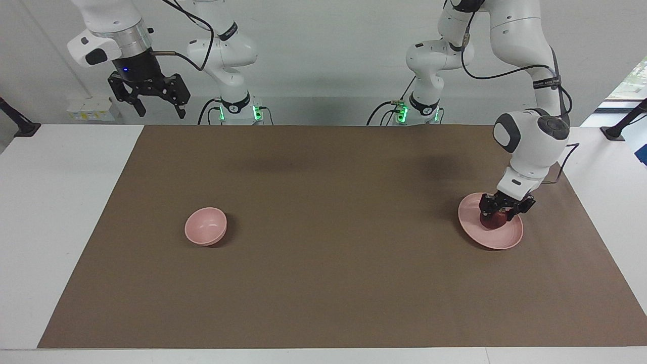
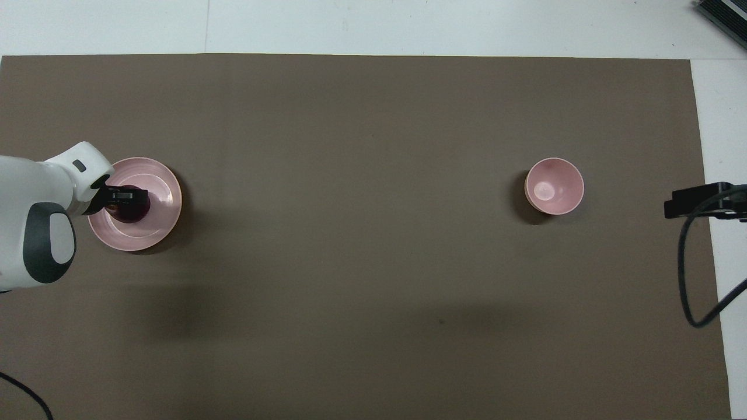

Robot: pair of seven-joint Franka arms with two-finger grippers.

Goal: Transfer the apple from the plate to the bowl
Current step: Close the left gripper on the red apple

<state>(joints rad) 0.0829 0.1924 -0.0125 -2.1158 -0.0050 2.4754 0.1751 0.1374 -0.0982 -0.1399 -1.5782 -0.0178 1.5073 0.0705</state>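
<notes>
Left gripper (image 1: 501,211) down on plate (image 1: 508,236), jaws closing on apple (image 1: 491,220). Overhead hides the grip. Right gripper (image 1: 155,103) waiting high, jaws apart, toward bowl's (image 1: 205,226) end of table.

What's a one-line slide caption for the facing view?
Left gripper closing on the apple on the plate; right gripper waits, open, raised; bowl empty.

- We see a white table (image 1: 60,202) under a brown mat (image 1: 328,242).
- Plate (image 1: 508,237) on it beneath our left gripper (image 1: 500,215).
- Bowl (image 1: 204,227) well apart from that gripper.
</notes>
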